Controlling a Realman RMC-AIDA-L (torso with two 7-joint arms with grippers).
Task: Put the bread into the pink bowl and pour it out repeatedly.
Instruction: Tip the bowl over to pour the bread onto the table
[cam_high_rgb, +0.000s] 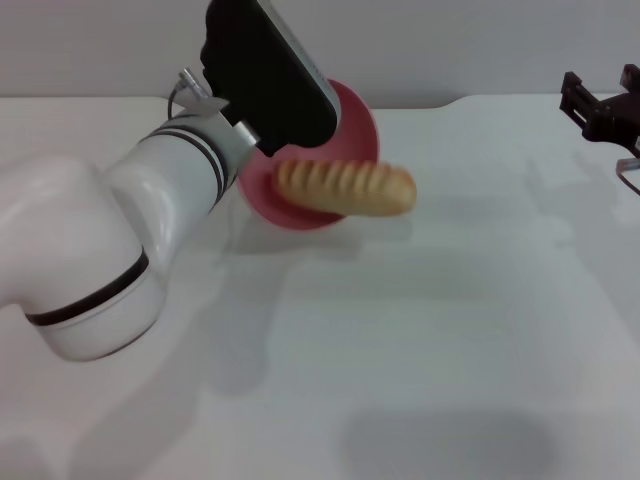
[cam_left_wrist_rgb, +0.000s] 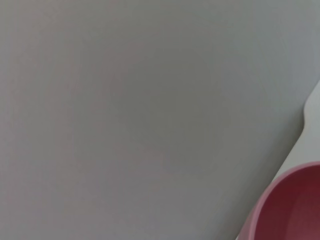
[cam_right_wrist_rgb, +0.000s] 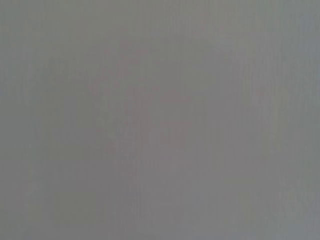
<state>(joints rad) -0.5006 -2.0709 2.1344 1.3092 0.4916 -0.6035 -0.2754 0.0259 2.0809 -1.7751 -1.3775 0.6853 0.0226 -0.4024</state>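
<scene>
The pink bowl (cam_high_rgb: 357, 128) is tipped on its side at the back of the white table, its mouth facing the front. My left gripper (cam_high_rgb: 285, 95) is shut on its upper rim; its black body hides the fingers and much of the bowl. The bread (cam_high_rgb: 346, 187), golden-tan with a scored top, lies across the bowl's lower rim, its right end sticking out over the table. Part of the bowl (cam_left_wrist_rgb: 292, 207) also fills a corner of the left wrist view. My right gripper (cam_high_rgb: 603, 108) hangs parked at the far right edge, well away from the bread.
My white left arm (cam_high_rgb: 120, 230) takes up the left side of the head view. The white table (cam_high_rgb: 420, 330) stretches out in front of and to the right of the bowl. The right wrist view shows only a plain grey surface.
</scene>
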